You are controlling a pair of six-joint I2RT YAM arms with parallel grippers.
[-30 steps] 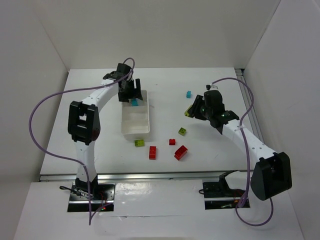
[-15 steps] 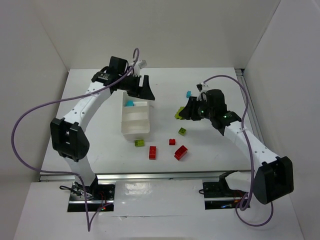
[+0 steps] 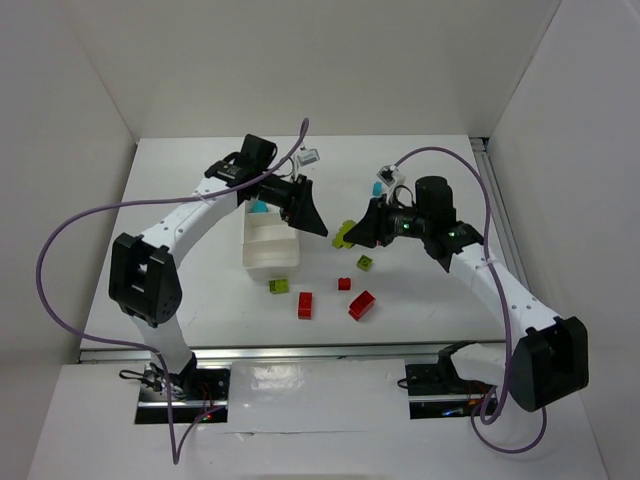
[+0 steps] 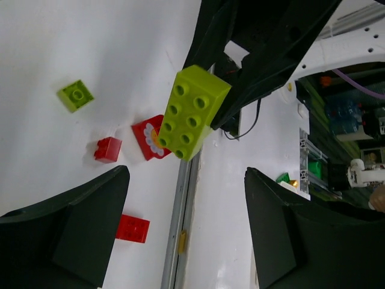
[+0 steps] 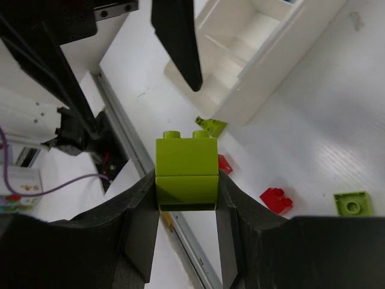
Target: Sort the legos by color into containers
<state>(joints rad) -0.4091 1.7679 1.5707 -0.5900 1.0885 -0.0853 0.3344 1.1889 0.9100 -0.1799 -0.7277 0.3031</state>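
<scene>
The right gripper pinches a green brick aloft at the tray's three o'clock, judged bound for a compartment. The left gripper hangs at its one o'clock, jaws spread and empty, near the blue brick in the far compartment. Red bricks lie at five o'clock.

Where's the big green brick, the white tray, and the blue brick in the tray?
big green brick (image 5: 186, 165): right wrist view, its front face.
white tray (image 3: 270, 264): top view, its near wall.
blue brick (image 3: 258, 208): top view, its visible top.
</scene>
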